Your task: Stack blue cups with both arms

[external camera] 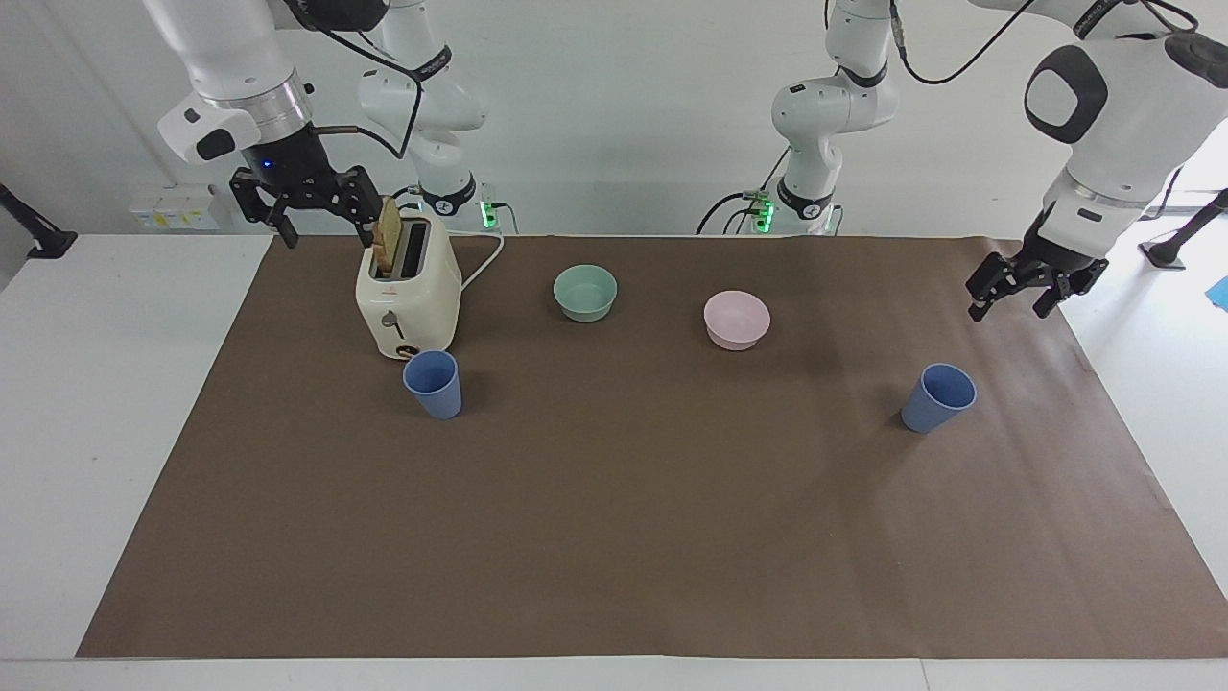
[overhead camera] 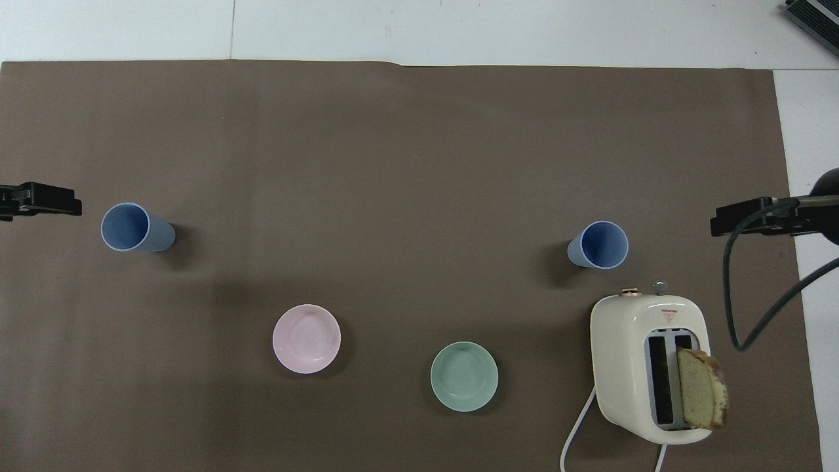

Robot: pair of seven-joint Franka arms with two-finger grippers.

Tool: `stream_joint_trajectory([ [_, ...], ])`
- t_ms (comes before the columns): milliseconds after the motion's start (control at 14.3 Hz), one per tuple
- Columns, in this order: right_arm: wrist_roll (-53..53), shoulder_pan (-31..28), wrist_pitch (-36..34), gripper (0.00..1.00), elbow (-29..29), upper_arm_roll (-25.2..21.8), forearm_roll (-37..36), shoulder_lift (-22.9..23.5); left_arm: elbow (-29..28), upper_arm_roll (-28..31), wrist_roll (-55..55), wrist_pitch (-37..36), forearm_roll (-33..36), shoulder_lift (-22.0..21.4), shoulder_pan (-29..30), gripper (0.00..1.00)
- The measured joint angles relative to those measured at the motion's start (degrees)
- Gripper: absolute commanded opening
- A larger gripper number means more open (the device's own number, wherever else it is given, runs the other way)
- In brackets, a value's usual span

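Two blue cups stand upright on the brown mat. One cup stands just in front of the toaster, toward the right arm's end; it also shows in the overhead view. The other cup stands toward the left arm's end and shows in the overhead view. My left gripper is open and empty, over the mat's edge beside that cup, apart from it; it shows in the overhead view. My right gripper is open and empty, waiting beside the toaster's top; it shows in the overhead view.
A cream toaster with a bread slice in one slot stands near the right arm's end. A green bowl and a pink bowl sit between the cups, nearer to the robots.
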Motion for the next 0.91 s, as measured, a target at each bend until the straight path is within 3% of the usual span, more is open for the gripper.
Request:
stream_joint_trajectory([
  [490,0.00,0.00,0.00,1.00,0.00,0.00,0.00,0.00,-2.82,0.04,0.43,7.00,0.00,7.78,2.53,1.00],
  [909,0.00,0.00,0.00,1.00,0.00,0.00,0.00,0.00,-9.44,-0.16,0.59,14.83,0.00,10.20,2.57,1.00],
])
